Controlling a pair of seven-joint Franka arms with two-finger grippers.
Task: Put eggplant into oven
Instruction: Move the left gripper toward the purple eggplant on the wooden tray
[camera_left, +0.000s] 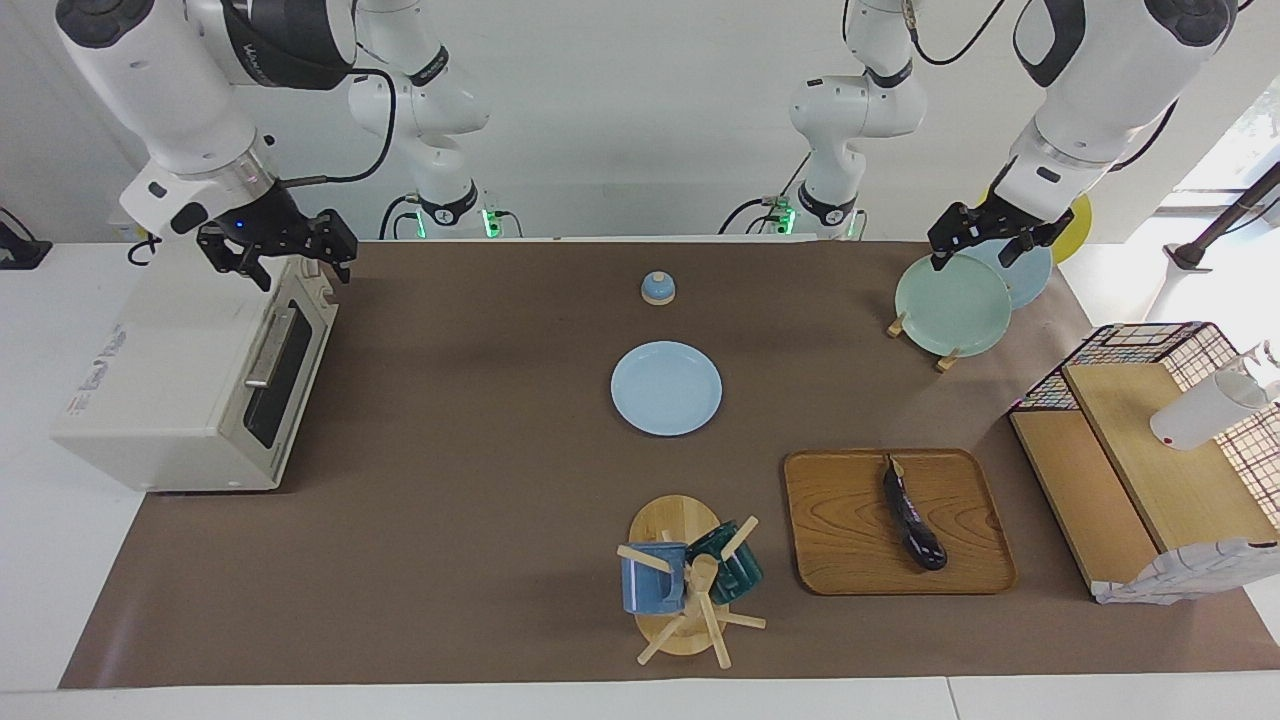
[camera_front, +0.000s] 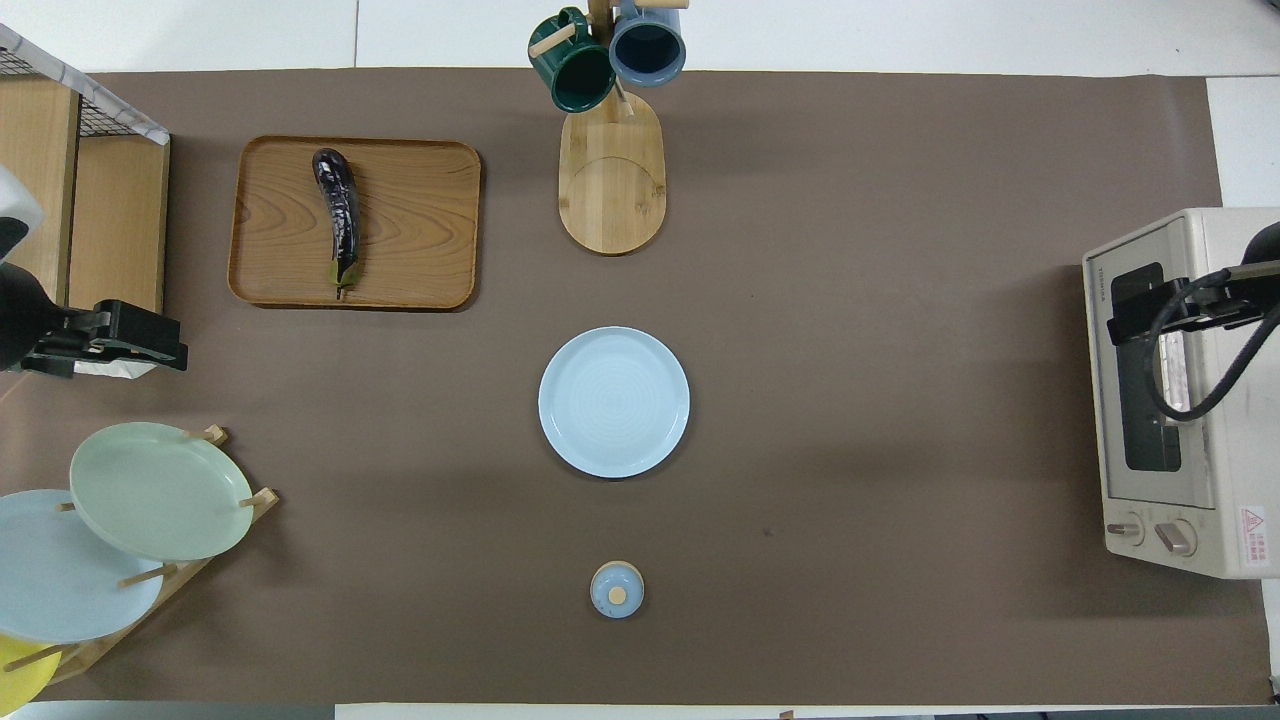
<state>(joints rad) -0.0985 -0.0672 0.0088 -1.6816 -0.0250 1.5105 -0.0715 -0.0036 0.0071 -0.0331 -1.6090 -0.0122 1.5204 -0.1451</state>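
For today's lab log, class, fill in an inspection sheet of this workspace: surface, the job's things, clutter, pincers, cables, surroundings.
Surface: brown mat over a white table.
Job's things: eggplant lies on the wooden tray, toward the left arm's end; oven at the right arm's end, door shut.
Clutter: blue plate mid-table; small blue lidded pot; mug tree with two mugs; plate rack; wire-and-wood shelf.
Pincers: left pincer over the mat between the tray and the plate rack; right pincer over the oven's top edge; neither holds anything.
Cables: black cable runs from the right arm across the oven.
Surroundings: white wall; window and a black stand to one side.
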